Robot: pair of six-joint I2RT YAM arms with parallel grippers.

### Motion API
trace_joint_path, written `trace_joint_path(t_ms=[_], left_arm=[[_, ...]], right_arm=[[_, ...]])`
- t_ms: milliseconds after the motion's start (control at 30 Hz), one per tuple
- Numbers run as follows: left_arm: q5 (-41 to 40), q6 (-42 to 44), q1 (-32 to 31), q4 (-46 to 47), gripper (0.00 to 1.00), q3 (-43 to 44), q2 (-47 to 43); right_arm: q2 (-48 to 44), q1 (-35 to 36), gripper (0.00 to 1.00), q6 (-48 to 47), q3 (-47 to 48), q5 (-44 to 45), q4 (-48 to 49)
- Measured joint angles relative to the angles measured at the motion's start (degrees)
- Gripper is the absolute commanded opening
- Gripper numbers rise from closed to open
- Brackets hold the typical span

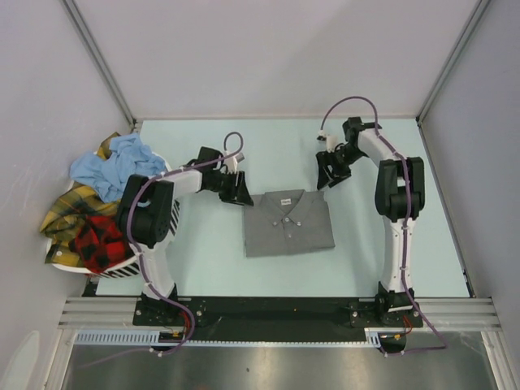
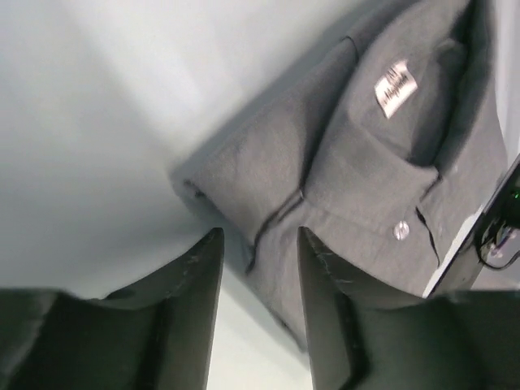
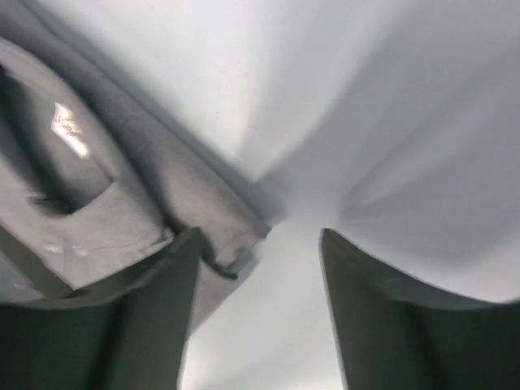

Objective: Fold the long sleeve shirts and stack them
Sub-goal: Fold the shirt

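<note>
Dark fingers (image 2: 191, 276) of the left gripper (image 2: 260, 242) fill the bottom of the left wrist view. They stand moderately apart and hold nothing; table shows through the gap. The right gripper (image 3: 260, 240) stands wider, also with nothing in it.

**Task item.** The grey shirt (image 1: 288, 223) lies folded into a compact rectangle, collar and button placket up. Its far left corner is just beyond the left gripper's fingertips, and its far right corner is just beside the right gripper's inner finger. Neither gripper appears to touch the cloth.

**Progress.** One shirt appears folded. Remaining, by judgement: the light blue shirt (image 1: 114, 166), the yellow plaid shirt (image 1: 69, 211) and the red-and-black plaid shirt (image 1: 101, 244). All three are heaped unfolded in the white basket (image 1: 130, 262), level with the left gripper on its outer side. None is stacked yet.

**Edges and room.**
- Bare table (image 1: 203, 260) shows ahead of both grippers up to the far wall (image 1: 276, 57).
- A strip of table also lies between the shirt and the mounting rail (image 1: 276, 309).
- The basket crowds the left arm's outer side.
- On the right gripper's outer side, its own arm stands between it and the side wall.
</note>
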Motion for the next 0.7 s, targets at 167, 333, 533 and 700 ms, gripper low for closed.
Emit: trace_joint_path(t_ms=[167, 333, 533, 700], left_arm=[[3.6, -1.4, 1.2, 0.3, 0.73, -8.5, -13.6], [9.7, -8.7, -7.3, 7.6, 0.73, -16.9, -26.4], [12.6, -21.3, -17.7, 21.8, 0.70, -24.2, -17.9], [13.6, -25.0, -16.1, 23.8, 0.69, -27.3, -10.4]], right_arm=[[-6.8, -6.0, 0.77, 3.1, -2.8, -9.7, -0.1], [-23.7, -5.3, 0.76, 7.4, -23.1, -23.9, 1.0], [-26.5, 7.8, 0.71, 11.9, -43.4, -33.7, 7.7], [-16.3, 3.9, 0.66, 11.9, -48.7, -32.9, 11.3]])
